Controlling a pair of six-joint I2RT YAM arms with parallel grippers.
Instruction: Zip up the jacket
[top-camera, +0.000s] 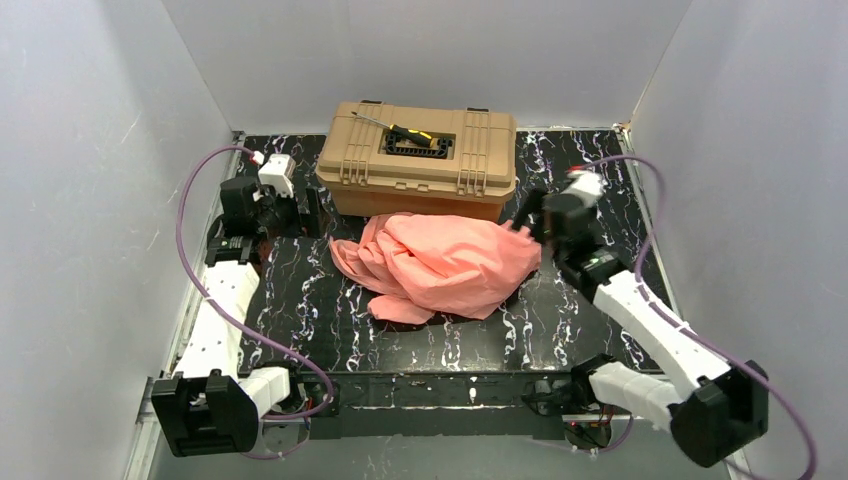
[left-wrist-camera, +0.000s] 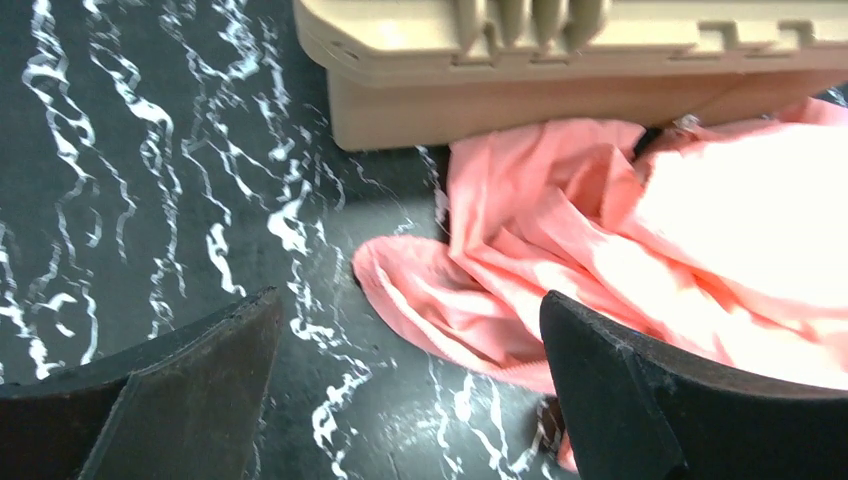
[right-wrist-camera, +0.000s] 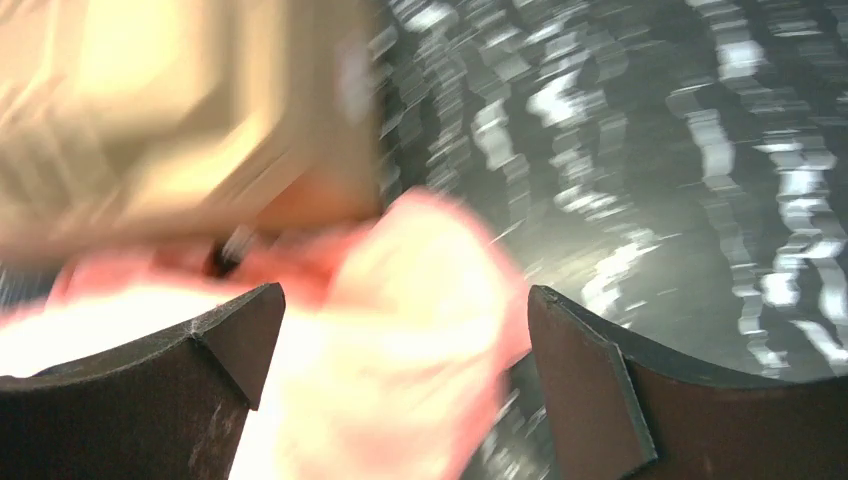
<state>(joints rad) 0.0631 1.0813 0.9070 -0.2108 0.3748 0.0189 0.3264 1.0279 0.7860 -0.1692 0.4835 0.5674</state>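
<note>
Left hand (left-wrist-camera: 410, 310) and right hand (right-wrist-camera: 405, 300), both spread wide and empty, flank a crumpled salmon-pink thin-fabric jacket (top-camera: 440, 262) on the black white-veined desk (top-camera: 300, 300). It looks light, limp and slippery. Its zipper is hidden in the folds, so a front edge seems the best hold. Its far side touches a tan plastic toolbox (top-camera: 420, 165).

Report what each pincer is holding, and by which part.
Nothing is held: the left pincer and the right pincer both stand open and empty near the jacket.
</note>
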